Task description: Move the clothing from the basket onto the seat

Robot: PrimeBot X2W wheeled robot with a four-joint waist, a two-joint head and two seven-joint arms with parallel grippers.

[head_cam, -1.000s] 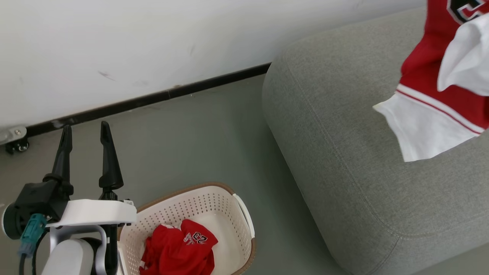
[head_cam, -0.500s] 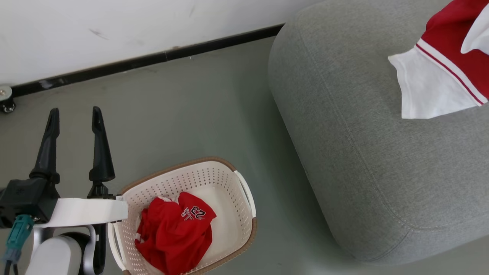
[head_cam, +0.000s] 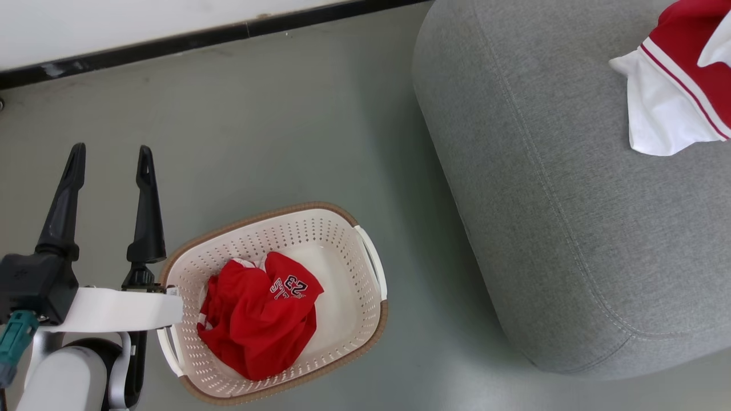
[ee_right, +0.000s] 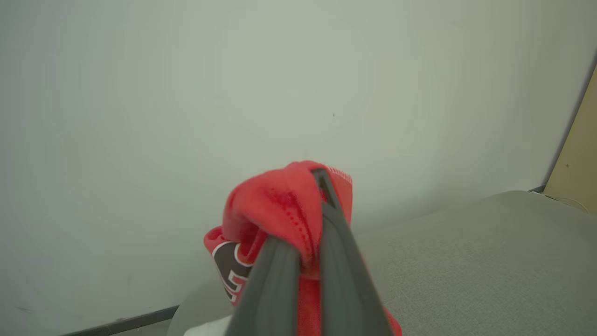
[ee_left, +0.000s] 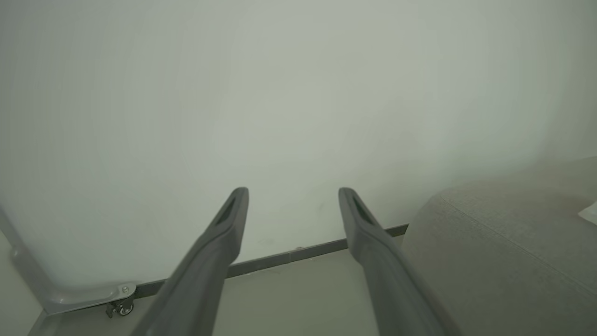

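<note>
The cream basket [head_cam: 365, 260] with a brown rim stands on the floor and holds a crumpled red piece of clothing [head_cam: 257, 325] with a white-edged black "23". My left gripper [head_cam: 110, 149] is open and empty, left of the basket and above the floor; in the left wrist view this gripper [ee_left: 294, 192] points at the wall. My right gripper [ee_right: 311, 189] is shut on a red garment [ee_right: 275, 205]. That red and white garment [head_cam: 668, 108] hangs over the far right of the grey seat [head_cam: 571, 228]; I cannot tell whether it touches the cushion.
A white wall with a dark skirting strip [head_cam: 200, 37] runs along the back. Grey floor [head_cam: 274, 131] lies between the basket and the wall. A castor [ee_left: 122, 308] under a grey frame stands by the wall. A tan panel [ee_right: 576, 154] stands beyond the seat.
The head camera has tilted down, so the whole picture slid up and the basket shows in full. The left gripper stays open and the right keeps its hold on the garment.
</note>
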